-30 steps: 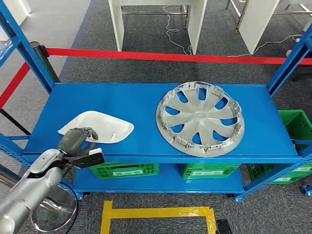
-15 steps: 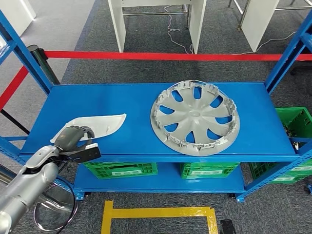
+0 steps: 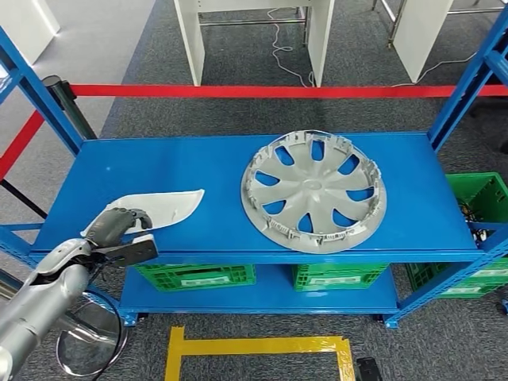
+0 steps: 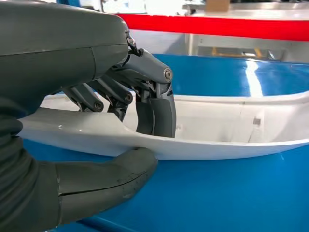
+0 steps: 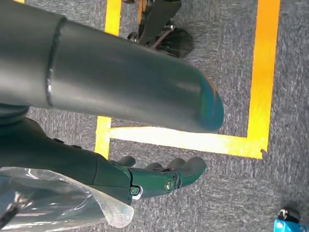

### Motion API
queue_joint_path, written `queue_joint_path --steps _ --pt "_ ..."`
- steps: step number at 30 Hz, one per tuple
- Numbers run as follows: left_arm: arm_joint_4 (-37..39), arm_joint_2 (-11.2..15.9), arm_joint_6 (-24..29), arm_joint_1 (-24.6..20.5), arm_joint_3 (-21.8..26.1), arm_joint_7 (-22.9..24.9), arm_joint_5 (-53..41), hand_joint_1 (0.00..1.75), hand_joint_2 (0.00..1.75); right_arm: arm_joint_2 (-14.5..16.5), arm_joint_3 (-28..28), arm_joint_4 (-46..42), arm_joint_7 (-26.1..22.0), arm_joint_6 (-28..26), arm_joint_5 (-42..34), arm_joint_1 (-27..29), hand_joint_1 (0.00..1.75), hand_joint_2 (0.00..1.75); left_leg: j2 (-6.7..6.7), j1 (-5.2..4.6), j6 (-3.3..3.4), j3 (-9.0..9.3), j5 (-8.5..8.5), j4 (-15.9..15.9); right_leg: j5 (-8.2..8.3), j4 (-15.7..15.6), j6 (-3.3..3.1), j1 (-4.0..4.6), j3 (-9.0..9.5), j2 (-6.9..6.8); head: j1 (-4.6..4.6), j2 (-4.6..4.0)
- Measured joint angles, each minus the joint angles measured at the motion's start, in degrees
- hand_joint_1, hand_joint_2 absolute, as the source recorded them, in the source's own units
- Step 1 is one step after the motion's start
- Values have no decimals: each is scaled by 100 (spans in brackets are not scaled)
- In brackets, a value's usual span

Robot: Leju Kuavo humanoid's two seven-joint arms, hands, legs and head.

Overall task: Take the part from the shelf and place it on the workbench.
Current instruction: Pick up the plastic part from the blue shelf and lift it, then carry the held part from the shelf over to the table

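A white curved plastic part [image 3: 162, 205] lies tilted at the front left of the blue shelf [image 3: 203, 171]. My left hand [image 3: 120, 230] grips its near end, fingers over the top and the thumb under the edge. In the left wrist view the fingers [image 4: 155, 104] curl into the hollow of the white part [image 4: 226, 130] and the thumb [image 4: 109, 179] presses from below. My right hand [image 5: 160, 176] hangs over the floor with its fingers stretched out, holding nothing.
A large silver wheel cover [image 3: 313, 192] lies on the right half of the shelf. Green crates [image 3: 198, 276] stand on the lower shelf. Blue uprights [image 3: 42, 95] frame the shelf, with red barrier tape [image 3: 270, 91] behind. Yellow floor tape [image 3: 257, 348] marks the carpet in front.
The white part's near end has been raised and drawn toward the shelf's front left in my left hand. The camera has shifted slightly, so the scene sits a bit further left.
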Motion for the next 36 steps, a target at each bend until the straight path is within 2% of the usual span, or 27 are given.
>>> queue_joint_path --steps 1,4,5,6,7,8,9,10,11,13,14,17,19,22,23,24,25,27,28,29,32,33,34,36 --pt "0 4 -12 0 0 -7 6 175 175 0 0 0 0 0 1 0 0 0 0 1 -6 -47 -59 108 0 0 -4 1 -2 -1 1 0" --pt "-44 56 -216 9 0 -140 226 175 175 0 0 1 0 3 12 13 0 0 1 6 -21 -447 -384 1006 -2 3 -18 16 -9 -10 3 0" --pt "-92 88 -317 14 3 -202 356 175 175 0 0 2 0 4 16 16 0 0 0 6 -12 -504 -368 1140 -4 4 -22 22 -5 -11 3 0" --pt "-258 112 -349 56 57 -267 601 175 175 1 0 3 -1 3 19 11 0 0 2 -11 40 -335 -162 754 -5 6 -10 32 -11 -7 3 0" --pt "-534 86 -311 159 178 -326 962 175 175 2 -1 5 -1 -2 19 7 0 0 6 -13 102 -133 63 265 -12 5 36 37 -39 -4 5 0" --pt "-1066 -48 -145 389 435 -425 1529 175 175 4 -7 8 -4 -20 25 3 0 0 12 -17 176 60 261 -204 -153 417 100 42 -283 -3 10 0" --pt "-1611 -206 68 630 710 -528 2083 175 175 5 -14 11 -7 -42 32 2 0 0 17 -21 239 199 378 -555 -234 733 164 46 -488 -3 14 0" --pt "-2082 -378 274 840 954 -608 2508 175 175 6 -21 14 -9 -66 43 5 0 0 19 -6 259 202 379 -572 -231 880 212 42 -603 -7 18 0" --pt "-2465 -528 484 990 1153 -671 2770 175 175 7 -28 16 -10 -91 57 5 0 0 17 -7 256 206 356 -556 -191 905 224 41 -643 -10 22 0" --pt "-2746 -618 707 1034 1286 -693 2851 175 175 16 -30 19 -8 -112 79 -4 0 0 9 -28 203 184 315 -498 65 191 198 41 -280 -5 21 0" --pt "-2865 -646 796 1058 1340 -700 2866 175 175 24 -31 21 -6 -118 88 -5 0 0 8 -40 177 168 306 -475 78 55 180 45 -206 1 19 0" --pt "-3169 -712 1067 1172 1475 -733 2885 175 175 51 -37 25 -1 -135 94 11 0 0 9 -40 125 148 284 -434 64 47 100 42 -193 16 16 0" --pt "-3330 -768 1270 1209 1556 -763 2912 175 175 65 -54 25 0 -166 88 0 0 0 11 -27 70 27 74 -130 69 33 33 22 -180 9 9 0" --pt "-3466 -871 1547 1282 1668 -784 2986 175 175 85 -80 25 3 -205 78 -10 0 0 14 -12 14 -474 -438 982 61 32 -9 21 -172 8 2 0" --pt "-3498 -919 1660 1320 1701 -792 3016 175 175 93 -90 26 7 -216 71 -4 0 0 14 -11 13 -589 -483 1214 59 33 -12 22 -169 9 3 0" --pt "-3531 -971 1767 1349 1731 -801 3039 175 175 103 -101 26 11 -228 63 -1 0 0 14 -11 23 -600 -403 1217 57 33 -13 23 -162 9 3 0" --pt "-3564 -1017 1846 1367 1755 -808 3053 175 175 113 -113 26 15 -237 53 -1 0 0 14 -11 41 -505 -224 994 54 33 -14 25 -150 10 3 0" --pt "-3629 -1087 1906 1371 1804 -817 3057 175 175 132 -130 25 17 -247 39 -12 0 0 13 -24 102 -128 194 184 42 34 0 36 -127 15 6 0" --pt "-3659 -1113 1911 1371 1824 -820 3056 175 175 142 -134 25 17 -250 36 -17 0 0 12 -35 131 24 300 -145 37 36 17 44 -127 20 4 0" --pt "-3683 -1137 1915 1372 1838 -823 3056 175 175 150 -138 26 17 -252 35 -19 0 0 10 -46 153 112 337 -346 38 37 41 50 -135 21 7 0" --pt "-3734 -1195 1945 1390 1850 -828 3055 175 175 170 -151 26 19 -254 35 -12 0 0 7 -46 202 136 332 -465 44 21 139 50 -163 13 10 0" --pt "-3751 -1214 1984 1393 1853 -835 3055 175 175 175 -156 26 19 -257 36 -10 0 0 10 -32 230 144 360 -494 -11 69 170 51 -191 9 13 0" --pt "-3768 -1235 2048 1393 1857 -845 3056 175 175 177 -160 26 19 -263 37 -11 0 0 15 -17 256 151 387 -522 -134 224 194 54 -263 7 19 0" --pt "-3789 -1286 2237 1404 1866 -873 3039 175 175 177 -164 26 30 -279 47 -11 0 0 23 -7 289 140 418 -537 -530 886 236 52 -546 2 30 0"
